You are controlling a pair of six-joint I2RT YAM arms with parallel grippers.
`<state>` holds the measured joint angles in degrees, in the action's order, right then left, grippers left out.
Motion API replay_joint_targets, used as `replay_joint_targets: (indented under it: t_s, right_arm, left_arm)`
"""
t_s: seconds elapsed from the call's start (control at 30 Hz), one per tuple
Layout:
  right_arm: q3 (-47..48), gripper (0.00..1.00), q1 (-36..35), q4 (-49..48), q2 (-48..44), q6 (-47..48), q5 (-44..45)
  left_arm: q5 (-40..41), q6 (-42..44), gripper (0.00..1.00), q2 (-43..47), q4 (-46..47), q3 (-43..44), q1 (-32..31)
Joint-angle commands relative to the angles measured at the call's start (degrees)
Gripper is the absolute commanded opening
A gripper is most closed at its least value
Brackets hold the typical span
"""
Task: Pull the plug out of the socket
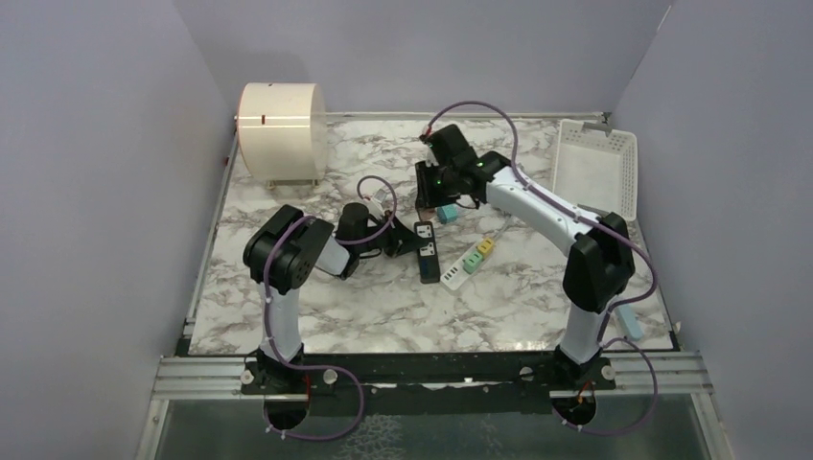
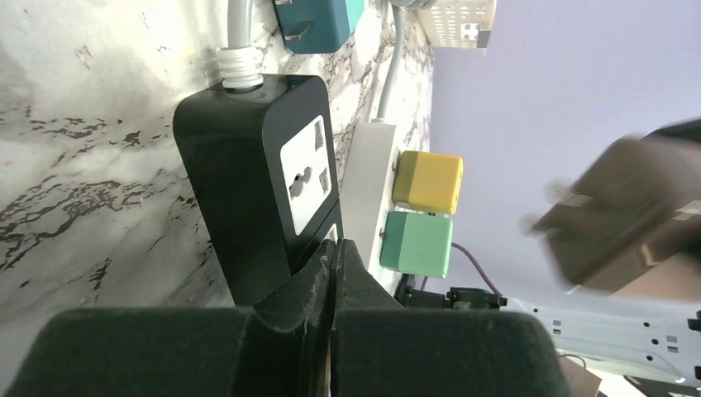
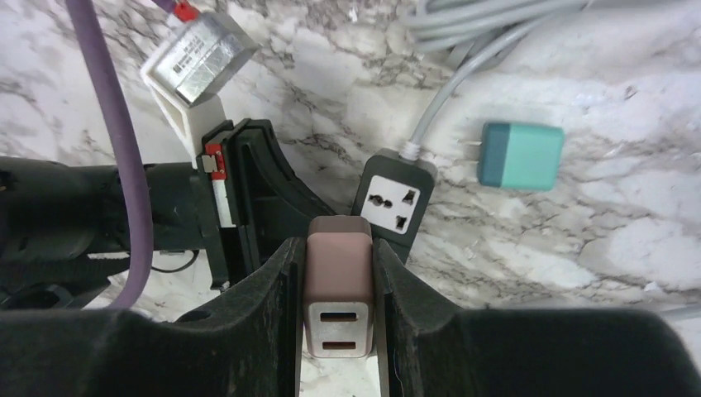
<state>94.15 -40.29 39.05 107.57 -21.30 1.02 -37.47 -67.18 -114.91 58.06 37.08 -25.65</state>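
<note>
The black socket strip lies at the table's middle, its white outlet face empty. My right gripper is shut on the pinkish-brown plug and holds it in the air above and apart from the socket. In the top view this gripper hovers behind the strip. The plug shows blurred at the right of the left wrist view. My left gripper is shut with nothing between its fingers. Its tips rest against the left side of the socket strip.
A teal plug lies loose beside the strip's cord end. A white power strip with a yellow plug and a green plug lies right of the black one. A white basket stands back right, a cream cylinder back left.
</note>
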Motion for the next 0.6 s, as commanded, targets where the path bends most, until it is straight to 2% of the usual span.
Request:
replay_joint_targets:
  t_s: [0.0, 0.07, 0.2, 0.33, 0.5, 0.53, 0.57]
  right_arm:
    - [-2.5, 0.01, 4.0, -7.7, -5.5, 7.3, -12.5]
    - [-2.5, 0.01, 6.3, -7.5, -5.3, 7.5, -14.4]
    - [-6.3, 0.01, 13.8, -13.9, -5.0, 3.6, -27.9]
    - [-5.1, 0.01, 15.2, -13.7, -1.4, 4.6, -22.8]
    - [-6.1, 0.01, 17.3, -15.2, 2.5, 3.8, -21.7]
    - [-6.4, 0.01, 17.4, -15.1, 3.0, 3.7, -19.2]
    - [-6.7, 0.01, 17.5, -15.1, 3.4, 3.7, -17.5]
  left_arm:
    - [9.4, 9.9, 0.00, 0.3, -21.2, -0.3, 0.7]
    - [11.0, 12.7, 0.00, 2.2, -25.4, 1.0, 0.9]
    - [15.3, 19.5, 0.00, 5.5, -37.5, 5.8, 1.1]
    - [18.5, 25.1, 0.00, 10.8, -46.2, 9.8, 1.1]
    - [22.3, 30.8, 0.00, 23.9, -53.6, 14.0, 0.8]
    - [21.9, 32.2, 0.03, 26.0, -54.2, 14.5, 0.7]
    - [21.3, 34.0, 0.14, 27.9, -54.6, 14.7, 0.7]
